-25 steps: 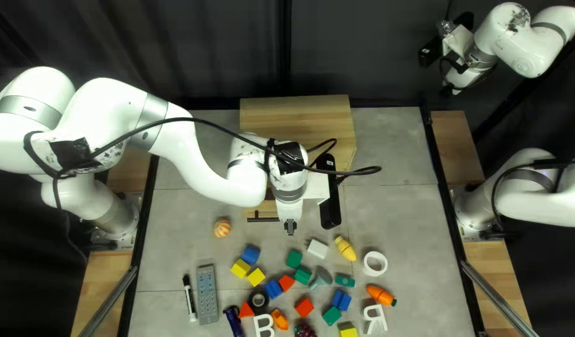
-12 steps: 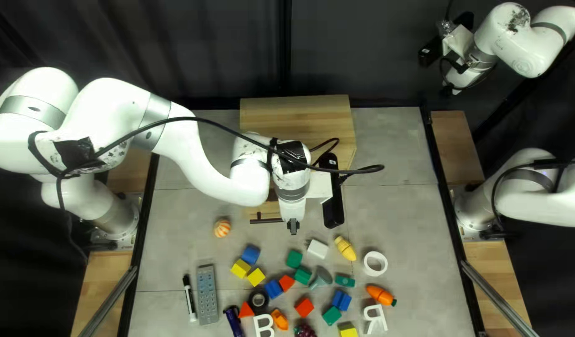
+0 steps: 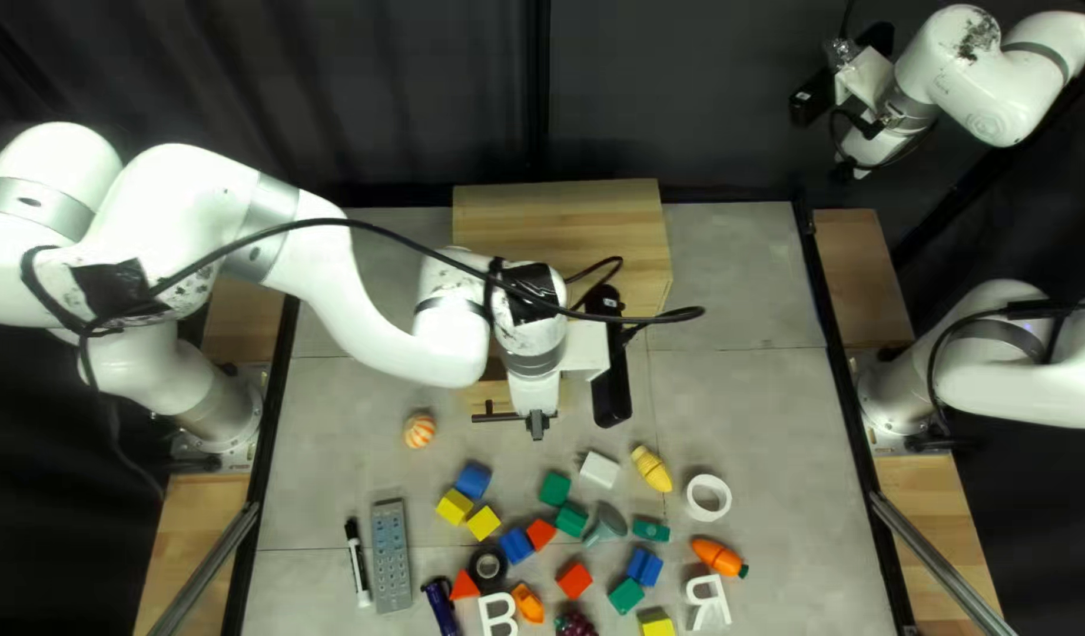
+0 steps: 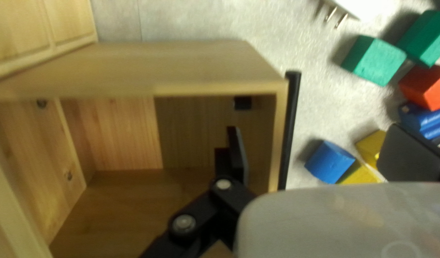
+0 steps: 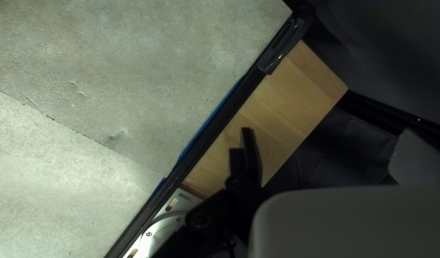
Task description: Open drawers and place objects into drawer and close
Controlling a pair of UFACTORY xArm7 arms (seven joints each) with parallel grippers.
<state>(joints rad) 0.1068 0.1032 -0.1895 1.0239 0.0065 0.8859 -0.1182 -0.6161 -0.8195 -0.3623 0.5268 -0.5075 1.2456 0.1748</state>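
My left gripper (image 3: pixel 536 426) is low at the front of the wooden cabinet (image 3: pixel 554 218), beside the black handle (image 3: pixel 492 417). In the left wrist view the gripper (image 4: pixel 318 131) stands open, one finger inside the pulled-out drawer (image 4: pixel 201 88), the other beyond its front panel and handle (image 4: pixel 290 129). The visible part of the drawer's inside holds nothing. My right gripper (image 3: pixel 846 172) hangs high at the back right; in the right wrist view this gripper (image 5: pixel 327 131) is open above the table's edge. Toward the near edge lie blocks, including a blue one (image 4: pixel 329 162), and an orange-striped ball (image 3: pixel 419 430).
Around the loose blocks are a grey remote (image 3: pixel 392 556), a marker (image 3: pixel 357 563), white letters, a white ring (image 3: pixel 708 498), a toy carrot (image 3: pixel 719 557) and a yellow toy (image 3: pixel 652 469). A cable (image 3: pixel 413 245) runs along my left arm.
My left gripper went slightly right, then back left past where it was, along the drawer's front. The right arm and the loose objects have stayed put.
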